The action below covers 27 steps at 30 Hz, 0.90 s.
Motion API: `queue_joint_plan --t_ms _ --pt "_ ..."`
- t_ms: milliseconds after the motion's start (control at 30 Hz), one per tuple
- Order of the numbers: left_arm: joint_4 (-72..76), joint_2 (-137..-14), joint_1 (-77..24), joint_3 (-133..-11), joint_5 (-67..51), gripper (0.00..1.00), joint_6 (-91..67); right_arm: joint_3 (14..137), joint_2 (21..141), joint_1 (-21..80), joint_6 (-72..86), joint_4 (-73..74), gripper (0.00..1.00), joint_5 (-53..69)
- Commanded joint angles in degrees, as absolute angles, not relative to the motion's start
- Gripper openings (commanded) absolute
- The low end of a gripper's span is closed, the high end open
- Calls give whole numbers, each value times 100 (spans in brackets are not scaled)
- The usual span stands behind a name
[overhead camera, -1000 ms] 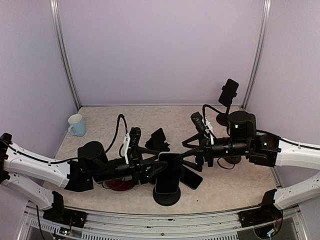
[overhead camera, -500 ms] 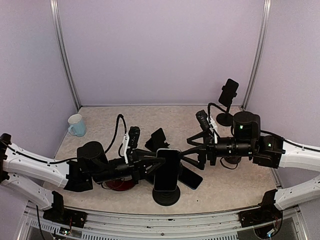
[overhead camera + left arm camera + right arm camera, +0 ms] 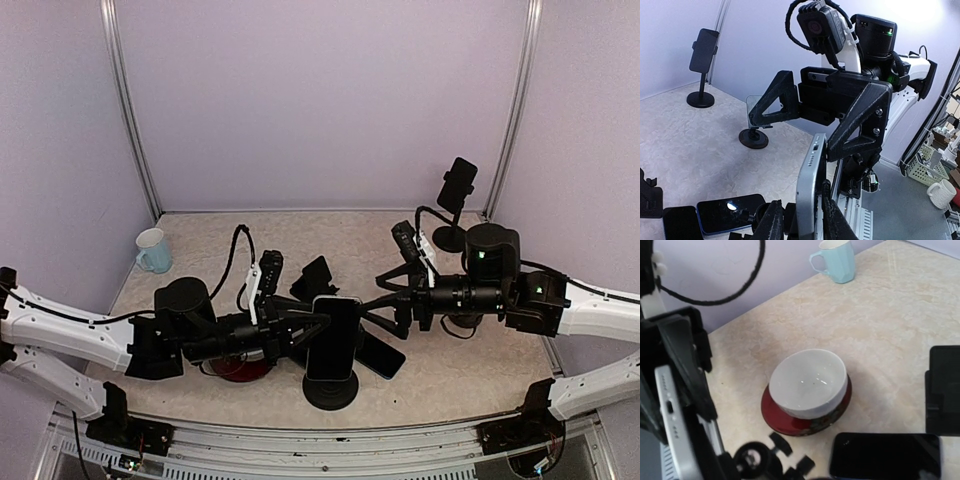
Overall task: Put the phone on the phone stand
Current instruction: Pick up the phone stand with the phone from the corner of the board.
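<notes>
The phone (image 3: 335,335) stands upright in the phone stand, whose round black base (image 3: 330,392) sits near the table's front edge. My left gripper (image 3: 300,328) reaches in from the left. In the left wrist view its fingers (image 3: 774,220) flank the phone (image 3: 810,190), seen edge-on, and are shut on it. My right gripper (image 3: 388,300) hangs open just right of the phone's top and is apart from it. Its spread jaws fill the left wrist view (image 3: 792,135). The right wrist view shows the phone's silver edge (image 3: 670,432) at lower left; its own fingers are out of frame.
A white bowl on a red plate (image 3: 807,382) sits under the left arm. A second dark phone (image 3: 385,353) lies flat beside the stand. A small black stand (image 3: 318,278), a tall stand holding a phone (image 3: 458,185) and a pale blue mug (image 3: 153,250) stand further back.
My left gripper's fingers have closed in on the phone. The right gripper has drawn back a little to the right, still open. The phone now stands slightly more upright.
</notes>
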<state>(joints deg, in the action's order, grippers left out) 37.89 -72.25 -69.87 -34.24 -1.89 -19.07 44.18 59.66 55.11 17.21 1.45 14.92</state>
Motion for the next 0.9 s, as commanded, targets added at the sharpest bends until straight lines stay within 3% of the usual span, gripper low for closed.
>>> queue_joint_plan --t_ms 0,867 --pt "3891 -6889 -6851 -3734 -57 0 -1721 4442 5884 5478 1605 332 100 1294" --pt "3743 -6167 -6393 -3505 -153 0 -1786 4290 6028 5309 1619 196 100 1366"
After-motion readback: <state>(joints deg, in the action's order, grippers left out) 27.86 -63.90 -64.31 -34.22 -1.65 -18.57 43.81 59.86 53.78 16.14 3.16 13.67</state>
